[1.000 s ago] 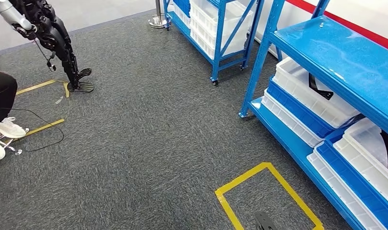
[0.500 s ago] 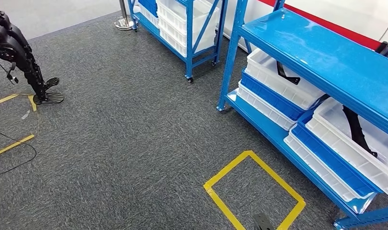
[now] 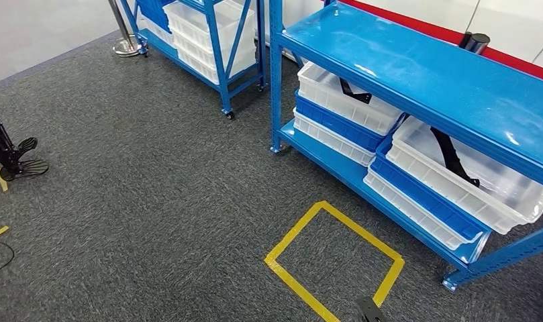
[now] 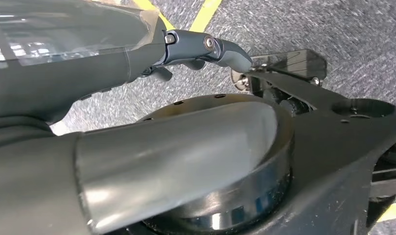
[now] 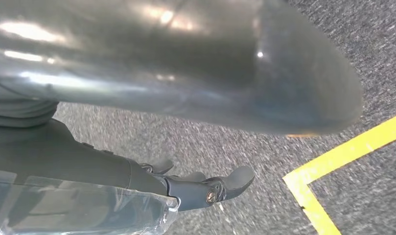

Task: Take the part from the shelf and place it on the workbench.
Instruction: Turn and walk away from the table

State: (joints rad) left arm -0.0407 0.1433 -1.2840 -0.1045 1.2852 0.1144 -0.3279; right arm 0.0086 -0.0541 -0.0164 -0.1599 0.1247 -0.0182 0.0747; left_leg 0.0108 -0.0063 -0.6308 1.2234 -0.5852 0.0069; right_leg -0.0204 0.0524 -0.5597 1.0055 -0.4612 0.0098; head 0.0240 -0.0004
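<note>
1. Left hand (image 4: 205, 49) and right hand (image 5: 205, 188) hang over carpet, fingers extended and apart, nothing held.
2. Yellow tape square (image 3: 335, 261) on the floor just ahead. Judgement: stopping off this mark would leave the lower tier out of comfortable reach.
3. Shelf (image 3: 416, 74): black part (image 3: 456, 157) lies in the white bin (image 3: 483, 194) under the top deck. Risk: an arm clipping that deck, or dragging the bin forward off its stack.
4. No readable labels or writing anywhere.
</note>
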